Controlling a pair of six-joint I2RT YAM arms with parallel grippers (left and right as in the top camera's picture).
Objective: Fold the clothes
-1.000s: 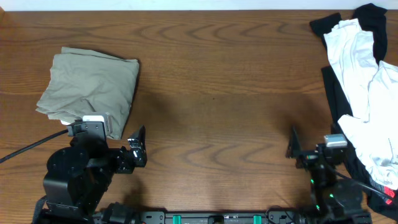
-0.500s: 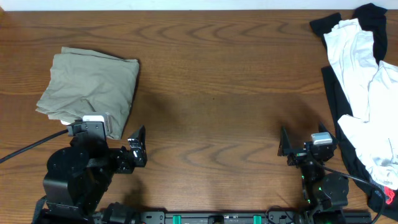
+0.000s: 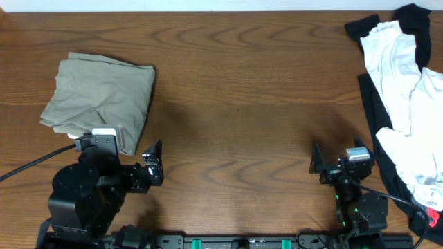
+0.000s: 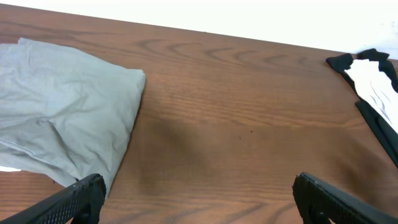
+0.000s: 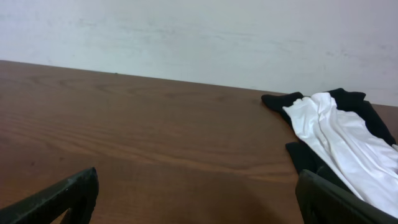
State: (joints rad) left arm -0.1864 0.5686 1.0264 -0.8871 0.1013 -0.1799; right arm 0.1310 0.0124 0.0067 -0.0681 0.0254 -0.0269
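The khaki garment [image 3: 100, 100] lies folded in a rough square at the table's left; it also shows in the left wrist view [image 4: 62, 124]. A pile of white and black clothes [image 3: 405, 90] lies at the right edge, and it shows in the right wrist view [image 5: 336, 130] and far off in the left wrist view [image 4: 373, 81]. My left gripper [image 3: 154, 162] is wide open and empty near the front edge, just right of the khaki garment [image 4: 199, 199]. My right gripper [image 3: 320, 162] is wide open and empty, left of the pile [image 5: 199, 196].
Bare brown wood table [image 3: 235, 104] lies between the two garment groups. A black cable [image 3: 34, 162] runs off the left edge by the left arm's base. A white wall [image 5: 199, 37] stands behind the table's far edge.
My right gripper shifted a little to the left a second ago and has stayed still since. The left arm and the clothes have not moved.
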